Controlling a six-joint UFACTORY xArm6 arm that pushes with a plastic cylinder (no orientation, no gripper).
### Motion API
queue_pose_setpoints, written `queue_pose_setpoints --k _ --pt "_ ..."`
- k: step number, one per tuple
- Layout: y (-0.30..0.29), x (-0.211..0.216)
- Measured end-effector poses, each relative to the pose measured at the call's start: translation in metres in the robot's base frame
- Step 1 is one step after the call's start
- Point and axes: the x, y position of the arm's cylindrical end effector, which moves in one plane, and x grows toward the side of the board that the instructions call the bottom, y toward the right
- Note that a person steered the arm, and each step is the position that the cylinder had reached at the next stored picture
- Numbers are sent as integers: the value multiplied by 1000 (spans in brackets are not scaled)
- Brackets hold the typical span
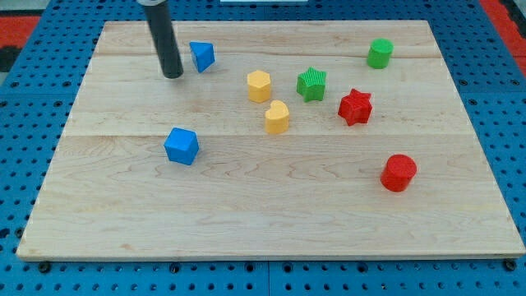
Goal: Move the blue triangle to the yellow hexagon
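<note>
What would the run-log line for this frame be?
tip: just left of blue triangle, small gap | target: yellow hexagon, right of triangle, apart | status: not yet delivered

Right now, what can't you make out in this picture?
- The rod above my tip: cut off by the view's top edge, so the arm is out of sight.
- The lower yellow block: shape unclear from this angle, unlike the yellow hexagon.
</note>
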Motion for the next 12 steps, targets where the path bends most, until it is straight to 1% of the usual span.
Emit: queue_pose_setpoints --k 1,2,3,4,6,7,8,10,11,12 --pt "-18 -52" --pt "4 -88" --pt "4 -63" --pt "17 -54" --pt "18 -39" --pt "28 -48" --pt "49 -47" --pt "49 0" --pt "42 11" --pt "14 19"
